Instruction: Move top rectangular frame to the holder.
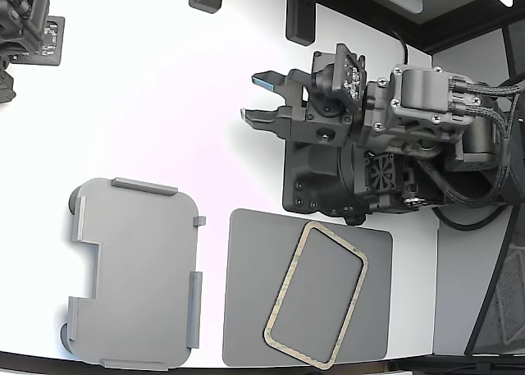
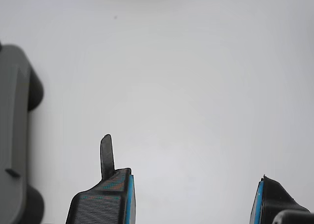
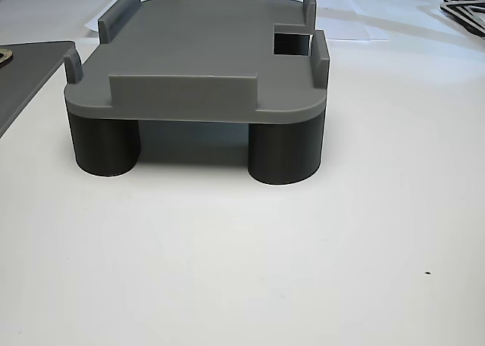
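Black two-finger gripper [image 1: 256,98] is hovering spread and empty over bare white table [image 1: 164,104]. Thin tan-beige rectangular frame [image 1: 354,289] is lying tilted on dark grey flat mat [image 1: 246,309], beside light grey tabbed plastic holder [image 1: 135,272]. Judgement: approach one frame edge squarely, pinching lightly.

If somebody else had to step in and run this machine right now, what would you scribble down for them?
Gripper: open, holding nothing, above bare white table, away from both parts.
Frame: lying tilted on the dark mat, at the exterior view's lower right, untouched.
Holder: empty, beside the mat on the exterior view's left, standing on short round legs.
Done: nothing yet.
Left: pick up the frame, carry it across, seat it between the holder's raised tabs.
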`<state>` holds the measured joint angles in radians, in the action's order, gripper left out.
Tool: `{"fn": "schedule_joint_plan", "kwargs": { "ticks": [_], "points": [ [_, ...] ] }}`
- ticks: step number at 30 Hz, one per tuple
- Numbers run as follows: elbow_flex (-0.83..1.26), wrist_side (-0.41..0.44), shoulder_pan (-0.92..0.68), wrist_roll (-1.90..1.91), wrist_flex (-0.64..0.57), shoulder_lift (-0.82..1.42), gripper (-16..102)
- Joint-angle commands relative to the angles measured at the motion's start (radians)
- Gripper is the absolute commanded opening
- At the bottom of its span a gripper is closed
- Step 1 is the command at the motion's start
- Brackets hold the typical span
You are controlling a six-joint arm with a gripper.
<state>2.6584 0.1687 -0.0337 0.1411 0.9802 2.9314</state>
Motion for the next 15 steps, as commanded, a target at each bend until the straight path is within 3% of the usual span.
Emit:
{"fn": "schedule_joint_plan", "kwargs": {
  "ticks": [1,15],
  "points": [
    [-0.021,0.000,0.017,-0.002,-0.008,0.023,100],
    [-0.049,-0.054,0.017,-0.041,-0.009,0.011,100]
  ]
}}
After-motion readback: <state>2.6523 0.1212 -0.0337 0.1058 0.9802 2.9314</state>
